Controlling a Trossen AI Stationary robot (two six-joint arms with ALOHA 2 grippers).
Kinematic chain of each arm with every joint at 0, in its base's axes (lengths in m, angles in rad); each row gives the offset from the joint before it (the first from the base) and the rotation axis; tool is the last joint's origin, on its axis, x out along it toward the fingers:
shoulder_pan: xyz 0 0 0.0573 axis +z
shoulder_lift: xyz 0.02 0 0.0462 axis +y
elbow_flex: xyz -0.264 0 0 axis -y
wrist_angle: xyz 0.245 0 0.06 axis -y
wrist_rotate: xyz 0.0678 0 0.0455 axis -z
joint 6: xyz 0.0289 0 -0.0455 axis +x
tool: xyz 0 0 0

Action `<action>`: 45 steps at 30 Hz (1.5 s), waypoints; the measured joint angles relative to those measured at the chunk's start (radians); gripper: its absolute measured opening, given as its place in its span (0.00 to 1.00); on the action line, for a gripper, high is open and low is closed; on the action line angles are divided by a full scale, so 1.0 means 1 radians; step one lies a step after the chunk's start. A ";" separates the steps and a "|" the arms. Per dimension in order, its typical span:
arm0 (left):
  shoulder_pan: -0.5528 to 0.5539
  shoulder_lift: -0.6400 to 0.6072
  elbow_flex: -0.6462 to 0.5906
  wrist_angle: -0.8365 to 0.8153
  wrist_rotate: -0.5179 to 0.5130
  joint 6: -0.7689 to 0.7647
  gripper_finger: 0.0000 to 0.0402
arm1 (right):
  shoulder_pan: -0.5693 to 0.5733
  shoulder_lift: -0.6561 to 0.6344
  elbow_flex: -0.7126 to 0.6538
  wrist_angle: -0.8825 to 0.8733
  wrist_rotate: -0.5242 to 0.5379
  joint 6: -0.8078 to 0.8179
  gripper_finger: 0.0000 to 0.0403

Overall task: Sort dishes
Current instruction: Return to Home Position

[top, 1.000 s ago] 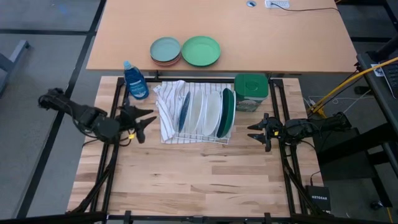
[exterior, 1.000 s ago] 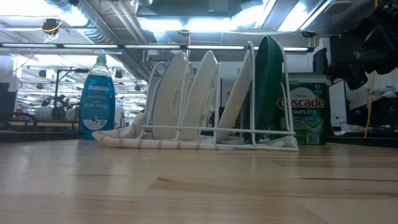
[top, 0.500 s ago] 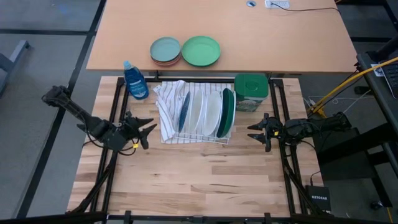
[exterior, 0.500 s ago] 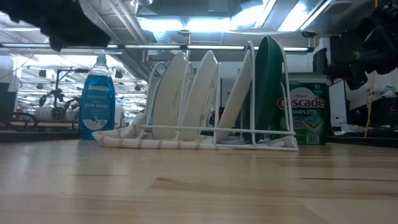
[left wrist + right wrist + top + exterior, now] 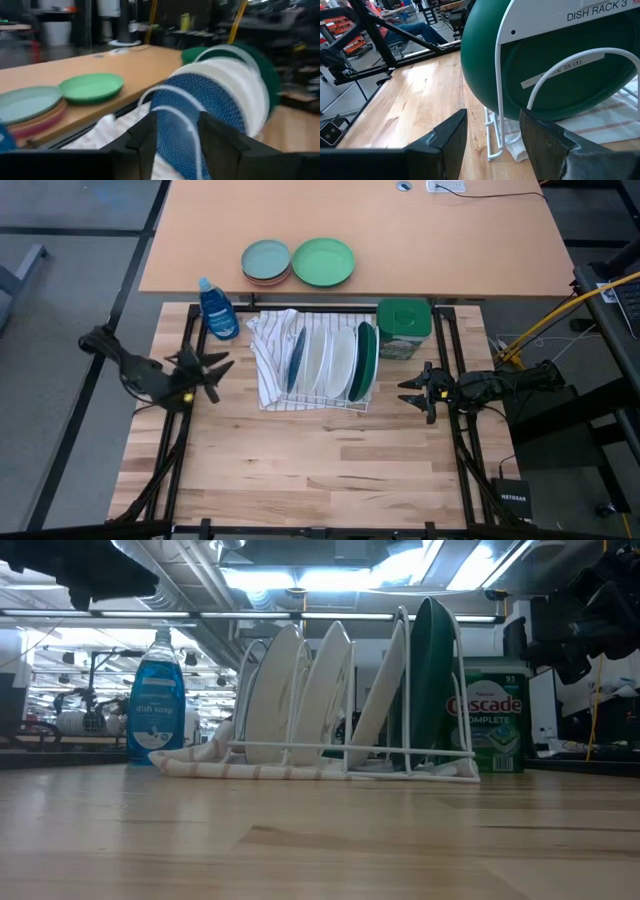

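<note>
A white wire dish rack (image 5: 318, 402) stands on a striped towel (image 5: 270, 340). Four plates stand on edge in its slots: a dark blue one (image 5: 296, 360) on the left, two white ones (image 5: 318, 360) (image 5: 340, 358), and a dark green one (image 5: 366, 360) on the right. My left gripper (image 5: 213, 370) is open and empty left of the rack, facing the blue plate (image 5: 200, 107). My right gripper (image 5: 408, 390) is open and empty right of the rack, facing the dark green plate (image 5: 545, 65).
A blue dish-soap bottle (image 5: 217, 310) stands at the rack's far left and a green detergent box (image 5: 404, 328) at its far right. A light-green plate (image 5: 323, 262) and a grey-teal plate (image 5: 266, 258) lie on the tan table behind. Bare wood (image 5: 320, 460) lies near me.
My left gripper, still open, has dipped toward the table's near edge, then come back toward the far edge, ending a little farther left of the rack. The rack, the plates and my right arm have kept still.
</note>
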 joint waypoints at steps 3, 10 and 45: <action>0.000 -0.118 0.000 -0.001 0.090 0.093 0.33 | 0.000 0.000 0.000 0.000 0.000 0.000 0.46; 0.000 -0.299 -0.006 0.012 0.261 0.239 0.33 | 0.000 0.000 0.000 0.000 0.000 0.000 0.46; 0.110 -0.364 -0.371 0.301 0.477 0.424 0.33 | 0.000 0.000 0.000 0.001 0.000 0.000 0.46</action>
